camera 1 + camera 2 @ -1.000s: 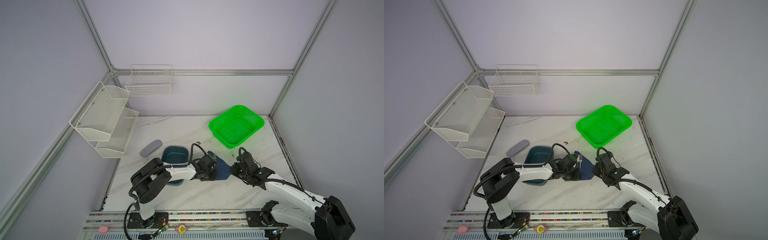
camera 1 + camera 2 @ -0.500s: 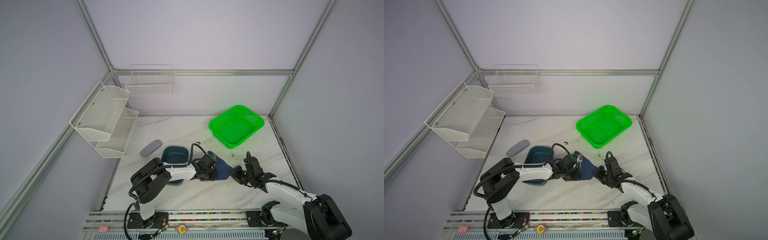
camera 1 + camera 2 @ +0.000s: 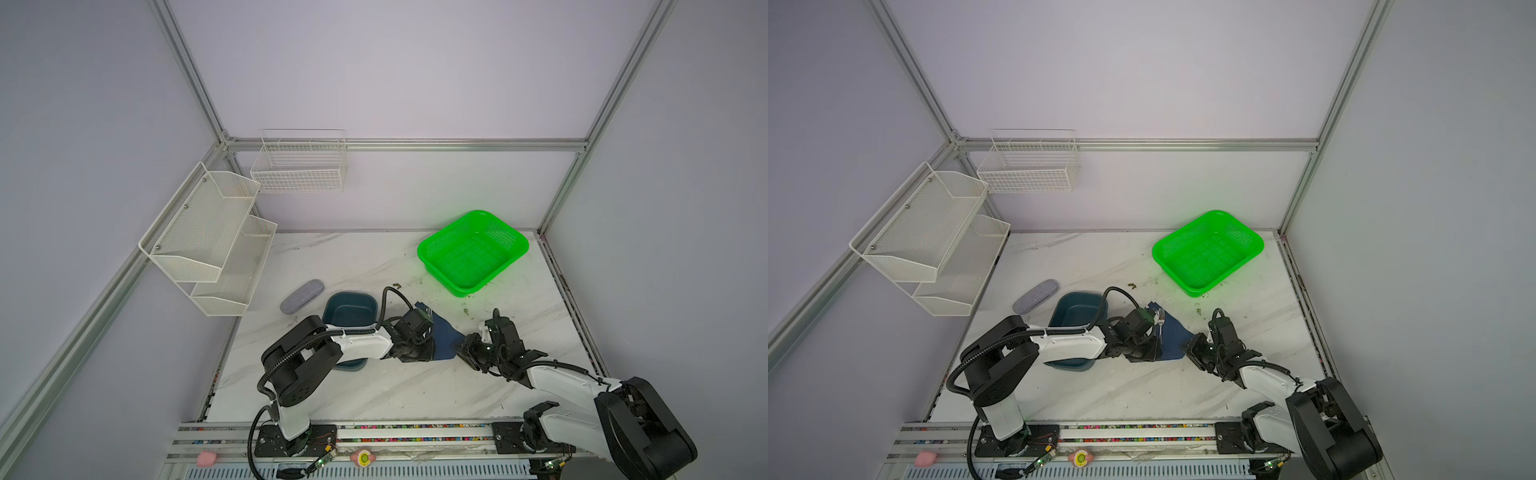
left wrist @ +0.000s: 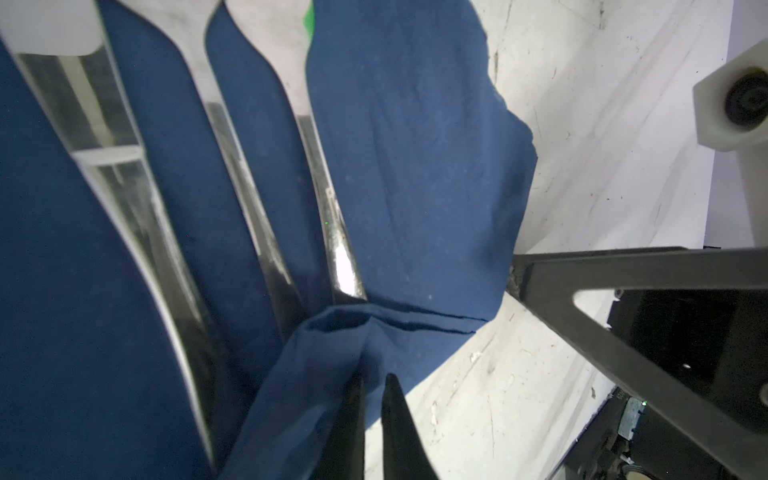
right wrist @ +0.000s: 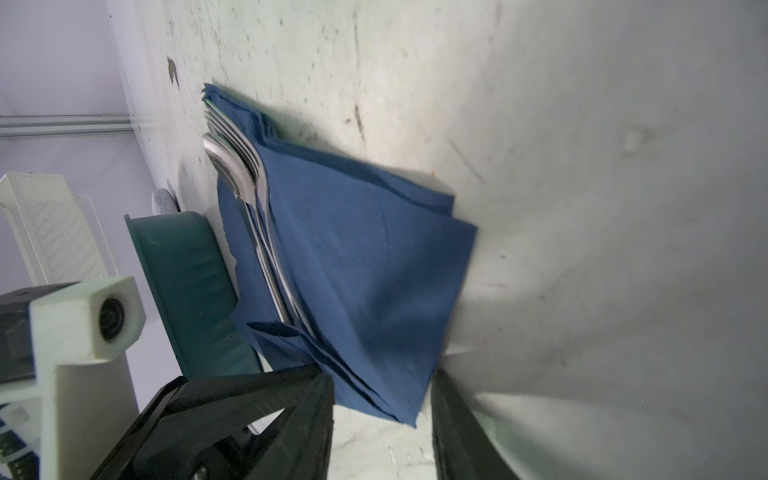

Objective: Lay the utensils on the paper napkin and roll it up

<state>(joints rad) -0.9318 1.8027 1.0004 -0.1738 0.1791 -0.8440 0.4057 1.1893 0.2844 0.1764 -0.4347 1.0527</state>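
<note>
Knife (image 4: 116, 174), spoon (image 5: 228, 166) and fork (image 3: 1160, 318) lying side by side on a navy paper napkin (image 3: 446, 336), which rests on the marble table (image 3: 374, 395) just beside a teal tray (image 3: 351, 309). Left gripper (image 4: 374, 395) has its jaws pinched narrow on a lifted fold of the napkin's edge. Right gripper (image 5: 382, 386) stands with jaws parted either side of the napkin's corner, gripping nothing

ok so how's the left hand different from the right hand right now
The left hand is pinched shut on a lifted fold of the paper napkin; the right hand is open, straddling a napkin corner, gripping nothing. The left hand is at the utensils' handle ends; the right hand is across the napkin from them. Both sit low at the table.
</note>
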